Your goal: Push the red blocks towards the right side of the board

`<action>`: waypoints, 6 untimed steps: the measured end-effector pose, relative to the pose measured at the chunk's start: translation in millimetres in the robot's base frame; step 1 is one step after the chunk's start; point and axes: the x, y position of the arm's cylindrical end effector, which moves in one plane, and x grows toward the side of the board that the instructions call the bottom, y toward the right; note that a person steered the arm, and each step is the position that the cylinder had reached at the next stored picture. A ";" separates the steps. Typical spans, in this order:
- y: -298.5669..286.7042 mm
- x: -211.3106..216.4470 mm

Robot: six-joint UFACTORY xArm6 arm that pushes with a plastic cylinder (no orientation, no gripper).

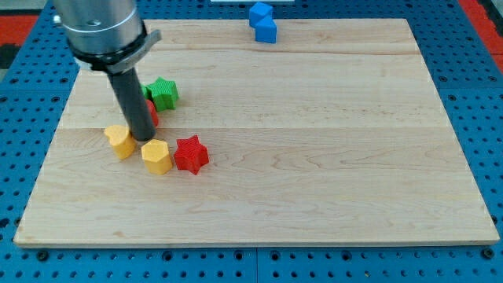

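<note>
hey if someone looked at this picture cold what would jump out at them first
The dark rod at the view's left, my tip down among a cluster: green star block, red star block, two yellow blocks. Another red block hides behind the rod; blue blocks sit at the top edge.

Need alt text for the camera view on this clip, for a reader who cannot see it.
My tip rests on a wooden board at the view's left, amid a cluster: a red block partly hidden behind the rod, a green star, two yellow blocks and a red star. A blue block sits at the top edge.
</note>
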 end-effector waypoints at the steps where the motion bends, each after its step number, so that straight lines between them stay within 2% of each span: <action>1: -5.1 -2.1; 3: -57.2 -1.8; 4: -62.9 -26.5; 6: -29.4 -39.5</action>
